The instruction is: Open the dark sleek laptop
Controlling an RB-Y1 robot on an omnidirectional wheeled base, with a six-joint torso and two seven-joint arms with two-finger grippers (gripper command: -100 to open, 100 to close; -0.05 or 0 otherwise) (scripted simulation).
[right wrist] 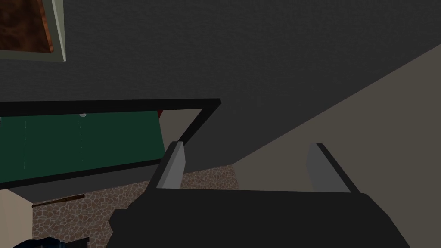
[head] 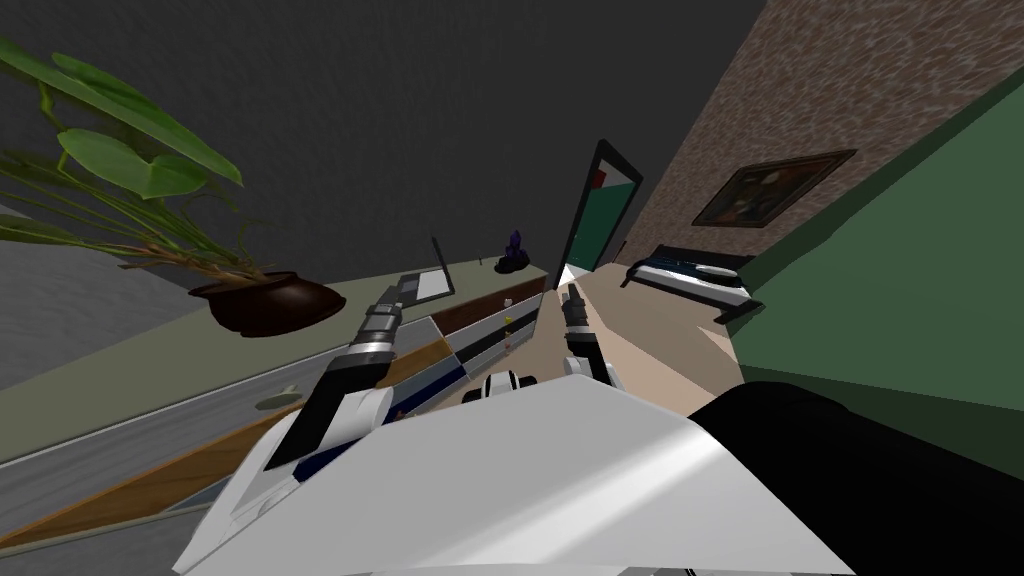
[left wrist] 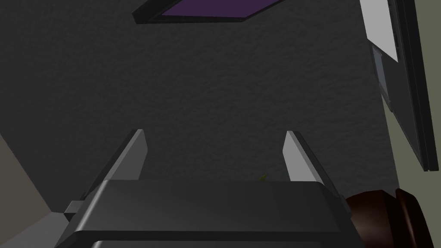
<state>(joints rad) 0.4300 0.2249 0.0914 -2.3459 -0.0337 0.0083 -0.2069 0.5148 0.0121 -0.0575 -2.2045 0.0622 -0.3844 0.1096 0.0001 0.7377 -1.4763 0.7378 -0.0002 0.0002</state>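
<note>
The left pincer (left wrist: pixel 215 142) stands wide, its two light grey blade fingers well apart with nothing between them, and it looks past the work at a dark grey wall. Just beside it, off to one flank in the left wrist view, sits the thin dark slab-like laptop (left wrist: pixel 409 86). In the head view the left pincer (head: pixel 408 288) hovers right at the laptop (head: pixel 437 280), which rests on the pale grey-green top of a long sideboard (head: pixel 150 350). Its slim lid appears to stand up from a paler base. The opening therefore looks well along, though the angle is hard to judge. Any further lift would call for turning the fingers toward the lid's free edge. A round dark brown pot (head: pixel 268 303) with a leafy green plant stands near on the same top. The right pincer (head: pixel 572 295) hangs apart, fingers likewise spread.
</note>
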